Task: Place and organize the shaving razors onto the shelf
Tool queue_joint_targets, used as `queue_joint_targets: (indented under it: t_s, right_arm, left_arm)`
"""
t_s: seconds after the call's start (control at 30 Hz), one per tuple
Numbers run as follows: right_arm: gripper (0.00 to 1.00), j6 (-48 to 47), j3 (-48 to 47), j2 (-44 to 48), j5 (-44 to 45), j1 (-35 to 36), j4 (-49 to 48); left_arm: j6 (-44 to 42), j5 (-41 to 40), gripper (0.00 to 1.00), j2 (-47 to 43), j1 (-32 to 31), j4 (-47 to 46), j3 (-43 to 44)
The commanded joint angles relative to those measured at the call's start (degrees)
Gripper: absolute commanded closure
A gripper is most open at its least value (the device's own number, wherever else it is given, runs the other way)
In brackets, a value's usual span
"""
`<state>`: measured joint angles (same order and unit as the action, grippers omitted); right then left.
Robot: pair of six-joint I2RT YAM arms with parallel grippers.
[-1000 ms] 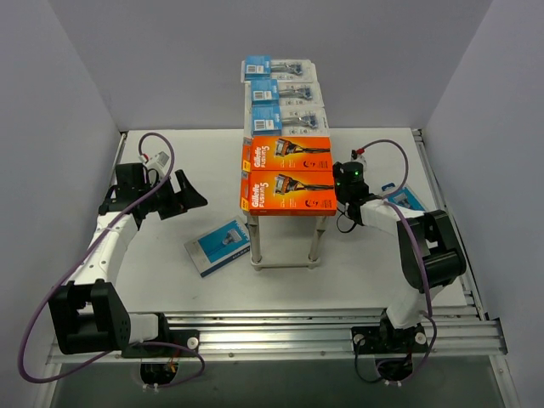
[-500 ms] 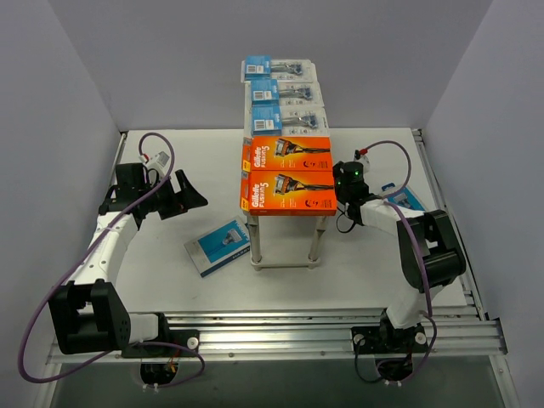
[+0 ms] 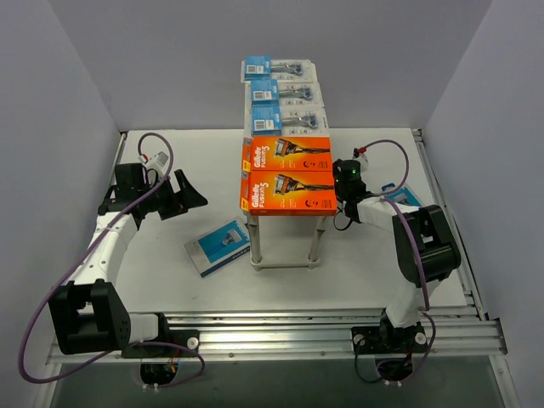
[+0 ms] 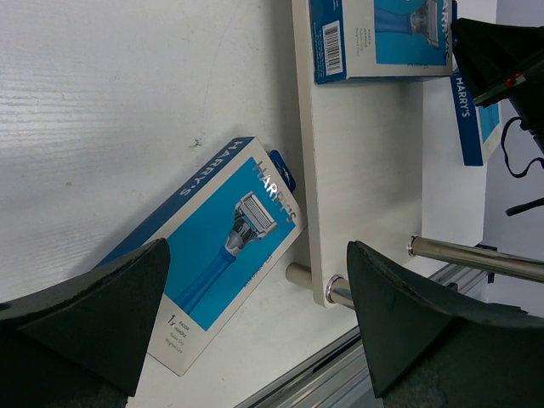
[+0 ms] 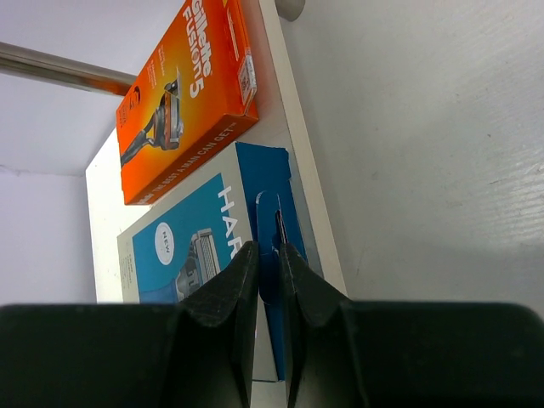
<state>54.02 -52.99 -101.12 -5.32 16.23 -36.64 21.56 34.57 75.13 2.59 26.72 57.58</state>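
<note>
At centre right of the top view, we see the right gripper (image 3: 344,181) clenched on the hang tab of a blue-and-white box (image 5: 183,255). That box lies flat on a pale board of the shelf (image 5: 280,129), just beside an orange box (image 5: 183,89). At centre left, the left gripper (image 3: 189,194) hangs released with its jaws wide, near another blue box (image 3: 218,245) lying on the table (image 3: 170,272) beside the shelf's legs.
</note>
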Motion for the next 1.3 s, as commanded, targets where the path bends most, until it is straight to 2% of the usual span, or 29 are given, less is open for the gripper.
queue_joint_targets:
  t_s: [0.0, 1.27]
  right_arm:
    - [1.0, 0.0, -2.4, -0.8, 2.7, 0.4, -0.7]
    - [1.0, -0.7, -7.3, -5.1, 3.0, -0.1, 1.6]
  left_arm:
    - [0.1, 1.3, 0.06, 0.5, 0.6, -2.5, 0.2]
    - [0.8, 2.9, 0.06, 1.3, 1.6, -3.3, -0.2]
